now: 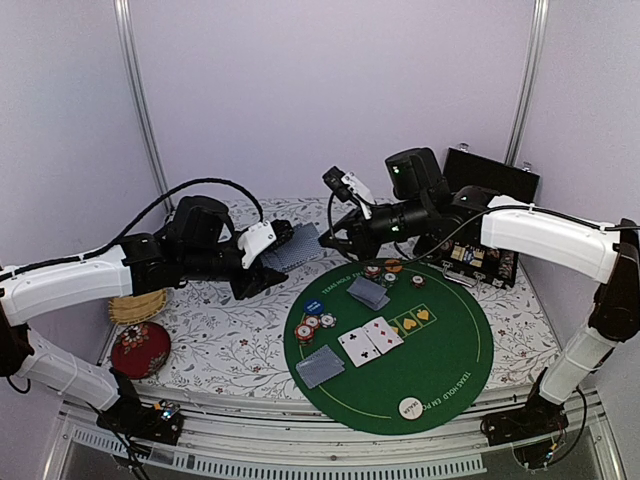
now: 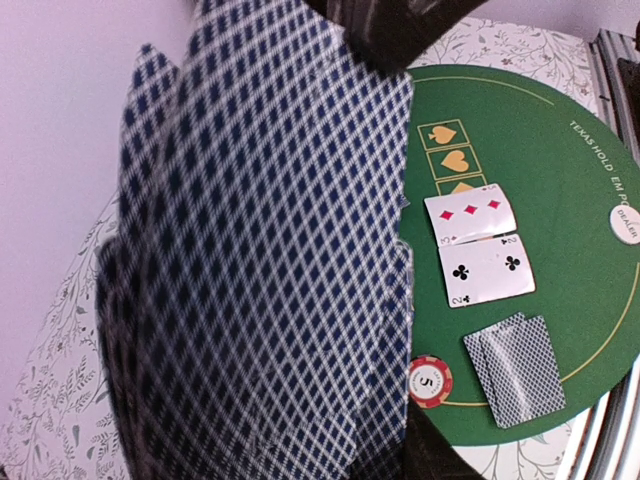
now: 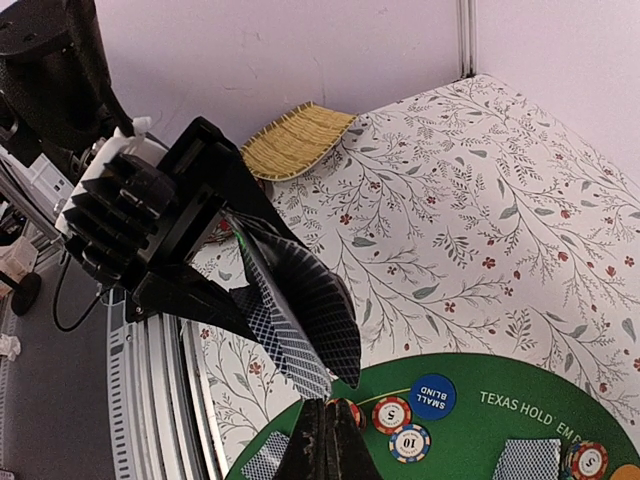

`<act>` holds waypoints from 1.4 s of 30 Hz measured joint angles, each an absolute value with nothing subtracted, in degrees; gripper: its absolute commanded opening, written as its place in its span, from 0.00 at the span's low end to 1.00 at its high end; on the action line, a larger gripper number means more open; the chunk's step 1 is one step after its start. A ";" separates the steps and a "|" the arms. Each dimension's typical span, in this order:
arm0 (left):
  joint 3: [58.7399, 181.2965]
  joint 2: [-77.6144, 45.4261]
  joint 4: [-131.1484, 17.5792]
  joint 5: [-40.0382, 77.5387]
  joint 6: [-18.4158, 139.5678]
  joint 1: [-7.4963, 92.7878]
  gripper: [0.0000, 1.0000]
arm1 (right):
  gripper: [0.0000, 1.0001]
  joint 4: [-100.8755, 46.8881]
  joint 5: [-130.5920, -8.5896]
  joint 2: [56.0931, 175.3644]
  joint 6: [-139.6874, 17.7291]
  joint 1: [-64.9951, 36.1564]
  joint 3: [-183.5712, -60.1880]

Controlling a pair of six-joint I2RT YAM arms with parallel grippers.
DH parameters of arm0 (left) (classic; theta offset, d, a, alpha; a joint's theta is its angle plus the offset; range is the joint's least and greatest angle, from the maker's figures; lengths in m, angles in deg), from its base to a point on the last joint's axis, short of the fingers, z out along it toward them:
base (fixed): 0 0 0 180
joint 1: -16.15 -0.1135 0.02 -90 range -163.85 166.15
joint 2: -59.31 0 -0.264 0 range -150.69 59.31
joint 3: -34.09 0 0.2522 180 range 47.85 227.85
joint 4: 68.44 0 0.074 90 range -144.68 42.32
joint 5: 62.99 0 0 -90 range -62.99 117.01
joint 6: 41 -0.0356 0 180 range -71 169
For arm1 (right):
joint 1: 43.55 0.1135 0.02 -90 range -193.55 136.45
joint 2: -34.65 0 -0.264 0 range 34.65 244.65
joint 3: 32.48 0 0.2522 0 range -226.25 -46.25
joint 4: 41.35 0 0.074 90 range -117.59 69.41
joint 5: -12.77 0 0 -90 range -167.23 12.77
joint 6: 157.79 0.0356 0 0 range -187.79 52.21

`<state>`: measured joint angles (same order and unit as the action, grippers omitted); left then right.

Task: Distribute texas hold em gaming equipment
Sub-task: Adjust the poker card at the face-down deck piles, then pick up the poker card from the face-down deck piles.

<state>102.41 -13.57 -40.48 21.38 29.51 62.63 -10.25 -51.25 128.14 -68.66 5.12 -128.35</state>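
My left gripper [image 1: 268,262] is shut on a deck of playing cards [image 1: 297,246] with blue-checked backs, held above the floral cloth left of the green mat [image 1: 450,350]. The deck fills the left wrist view [image 2: 270,260]. My right gripper [image 1: 328,238] meets the deck's far edge; in the right wrist view its fingers [image 3: 335,440] are pressed together at the lower corner of the fanned cards [image 3: 300,310]. On the mat lie two face-up cards [image 1: 370,340], two face-down pairs [image 1: 320,365] [image 1: 368,292], chips [image 1: 312,325] [image 1: 385,270], a blue small-blind disc [image 3: 433,396] and a white dealer button [image 1: 410,407].
An open black case [image 1: 485,262] stands behind the mat at the right. A woven basket [image 1: 137,306] and a red round cushion [image 1: 140,350] lie at the left edge of the table. Walls close the back and sides.
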 measured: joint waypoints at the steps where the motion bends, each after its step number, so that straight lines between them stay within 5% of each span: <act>1: 102.41 -13.57 -40.46 21.36 29.51 62.63 0.45 | 0.02 -10.49 -51.04 128.14 -68.66 5.12 -128.35; 15: 102.41 -13.57 -40.46 21.23 29.51 62.63 0.45 | 0.18 -10.86 -49.59 129.71 -68.72 5.12 -128.35; 24: 102.41 -13.57 -40.46 21.23 29.51 62.63 0.45 | 0.42 -11.16 -48.96 131.31 -68.81 4.92 -129.01; 33: 102.41 -13.57 -40.46 21.21 29.51 62.63 0.45 | 0.07 -11.38 -48.35 133.08 -68.64 4.79 -129.47; 42: 102.41 -13.57 -40.46 21.21 29.51 62.63 0.45 | 0.02 -10.70 -48.37 132.97 -68.46 4.53 -130.30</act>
<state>102.41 -13.57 -40.46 21.21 29.51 62.63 -10.70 -48.37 132.97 -68.46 4.53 -130.30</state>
